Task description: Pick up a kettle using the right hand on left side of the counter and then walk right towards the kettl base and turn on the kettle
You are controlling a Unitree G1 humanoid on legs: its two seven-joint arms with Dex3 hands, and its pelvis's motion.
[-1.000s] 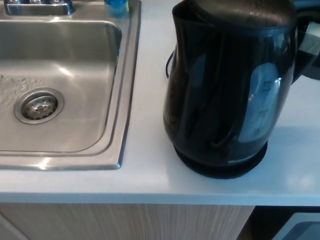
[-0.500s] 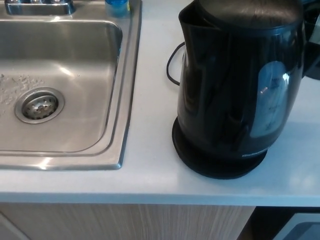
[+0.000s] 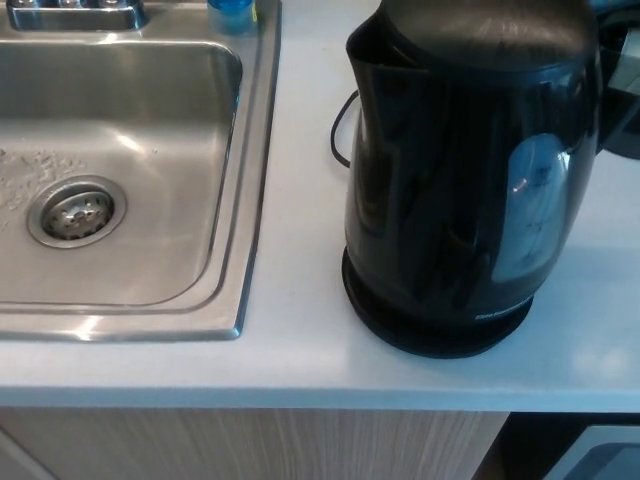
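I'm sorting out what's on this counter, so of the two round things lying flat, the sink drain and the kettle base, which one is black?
The kettle base, the black disc under the kettle on the white counter. The drain is shiny metal, set in the sink floor.

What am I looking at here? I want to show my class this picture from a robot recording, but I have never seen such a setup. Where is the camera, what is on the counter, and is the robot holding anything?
The picture comes from a camera on the head of a humanoid robot, looking down at a kitchen counter. On the left is a steel sink with its round drain; something blue stands at its back edge. On the right a black electric kettle sits on its round black base, with a clear water window on its side and a black cord running behind it. At the right edge a dark shape sits by the kettle's handle side; it may be the robot's right hand, but too little shows to tell. The left hand is out of the picture.
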